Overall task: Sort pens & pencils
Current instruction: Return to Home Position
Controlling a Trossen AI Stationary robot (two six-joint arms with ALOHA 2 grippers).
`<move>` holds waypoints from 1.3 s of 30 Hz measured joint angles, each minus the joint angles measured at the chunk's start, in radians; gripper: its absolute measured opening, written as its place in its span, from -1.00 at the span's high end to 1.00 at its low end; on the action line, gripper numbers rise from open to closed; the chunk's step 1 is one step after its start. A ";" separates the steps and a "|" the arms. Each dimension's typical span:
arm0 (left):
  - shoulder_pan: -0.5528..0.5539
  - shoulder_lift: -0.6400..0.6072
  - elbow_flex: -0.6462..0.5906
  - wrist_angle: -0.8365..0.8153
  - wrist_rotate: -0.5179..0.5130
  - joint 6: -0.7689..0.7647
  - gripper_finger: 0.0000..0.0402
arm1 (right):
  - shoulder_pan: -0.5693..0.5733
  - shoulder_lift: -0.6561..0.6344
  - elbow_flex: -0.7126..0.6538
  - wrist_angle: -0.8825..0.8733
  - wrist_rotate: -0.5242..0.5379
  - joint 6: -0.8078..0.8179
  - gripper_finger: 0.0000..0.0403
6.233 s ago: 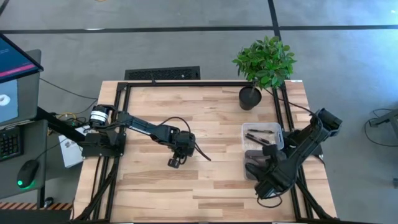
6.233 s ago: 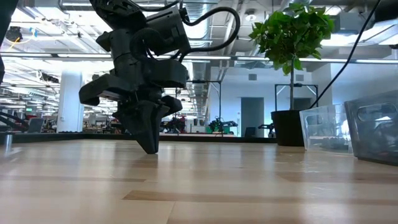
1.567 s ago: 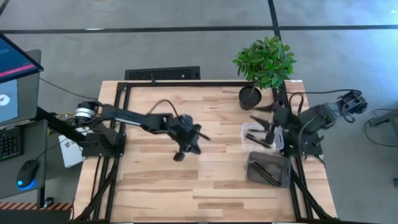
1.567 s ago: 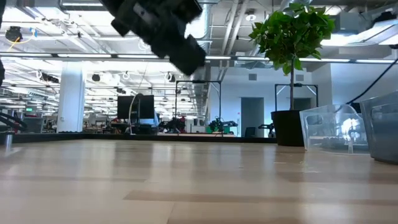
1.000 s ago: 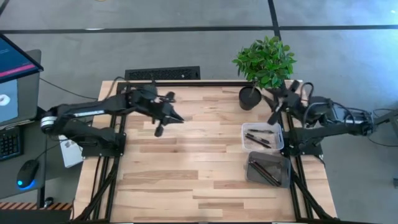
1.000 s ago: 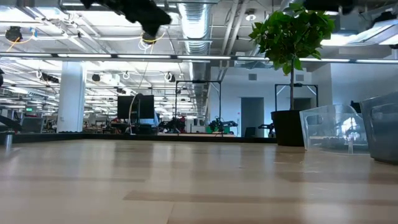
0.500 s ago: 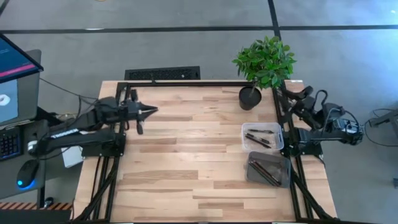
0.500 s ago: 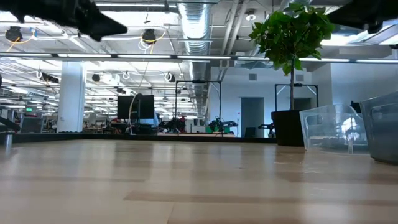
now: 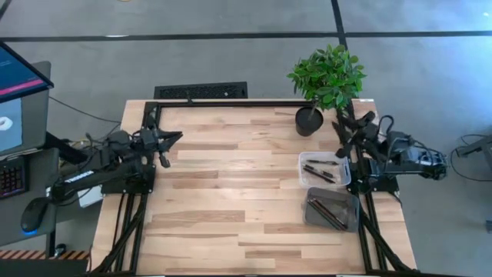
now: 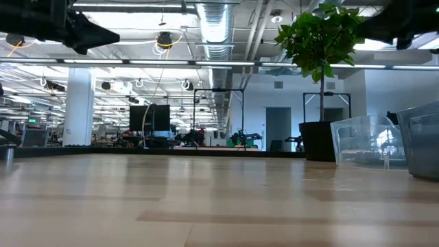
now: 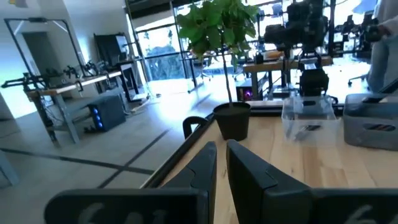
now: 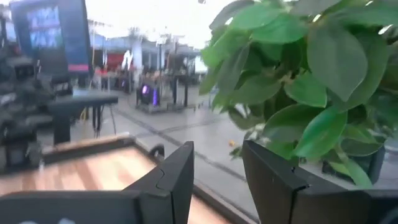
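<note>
Thin dark stick-shaped pens & pencils (image 9: 323,170) lie in 2 lots near the potted green plant (image 9: 327,73). A few are loose & crossed in the clear plastic bin (image 9: 344,156) just beside the plant's black pot (image 9: 309,121). The rest are packed side by side in the dark grey plastic bin (image 9: 309,218), which touches the clear one on the side away from the pot. The count in the grey bin can't be made out from above, nor which sticks are pens vs pencils. In the low view both bins stand beside the pot, the grey one is cut off by the frame edge, and the contents are only a blur through the walls. The left gripper (image 9: 178,135) hangs across the wooden table (image 9: 231,192) from the plant, over the opposite edge, well apart from pot & bins. Its fingers (image 11: 202,168) are all but together, w/ only a thin slit between & nothing held. The right gripper (image 9: 344,131) is just beside the pot on the plant's side of the table. Its fingers (image 12: 174,174) are apart w/ a clear gap, nothing in it, & leaves crowd its wrist view. In the low view both arms show only as dark shapes cut off by the top edge, but the left gripper's pointed closed fingers show there.
</note>
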 joint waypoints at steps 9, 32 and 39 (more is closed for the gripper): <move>0.000 -0.056 -0.037 -0.051 0.005 -0.031 0.86 | -0.012 -0.001 -0.210 0.350 -0.012 -0.078 0.20; -0.001 -0.111 -0.094 -0.007 0.139 -0.053 0.86 | -0.018 0.000 -0.368 0.469 -0.082 -0.071 0.21; 0.000 -0.129 -0.230 0.225 0.034 -0.107 0.86 | -0.018 0.000 -0.368 0.454 0.014 -0.071 0.21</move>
